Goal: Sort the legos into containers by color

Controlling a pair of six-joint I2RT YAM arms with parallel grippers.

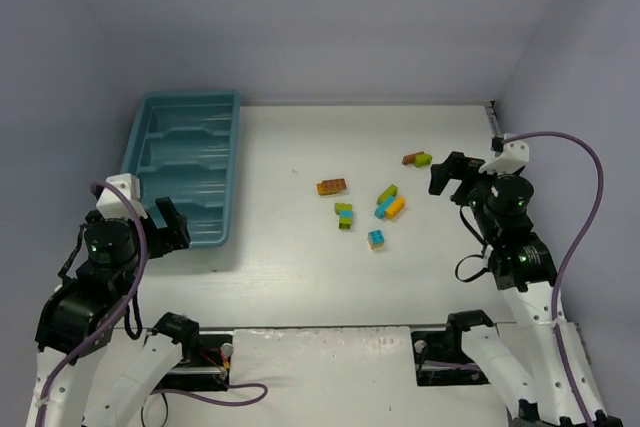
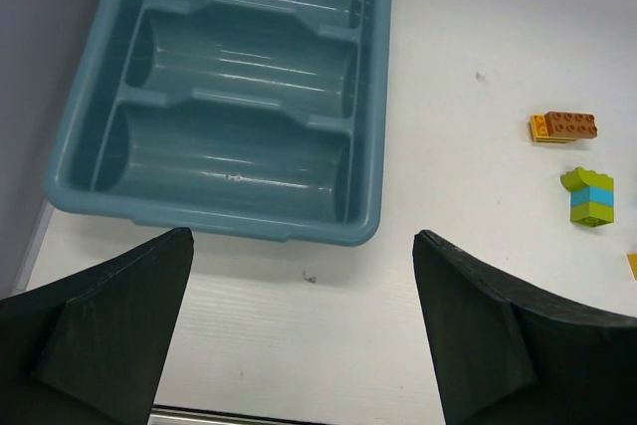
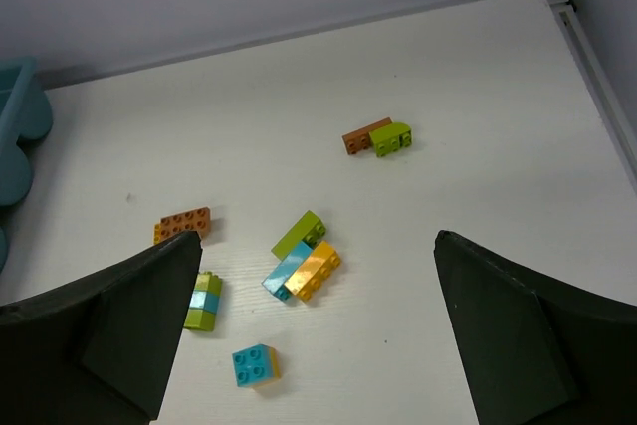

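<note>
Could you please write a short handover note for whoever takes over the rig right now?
Left gripper: open, empty, just short of the near end of the tray.
Right gripper: open, empty, nearest the brown-and-lime pair.
The tray sits at the left of the table; no brick shows inside it.
Loose on the table right of it: orange brick, lime-cyan stack, cyan brick, lime-cyan-yellow cluster.
Done: nothing sorted. Left: every brick.
</note>
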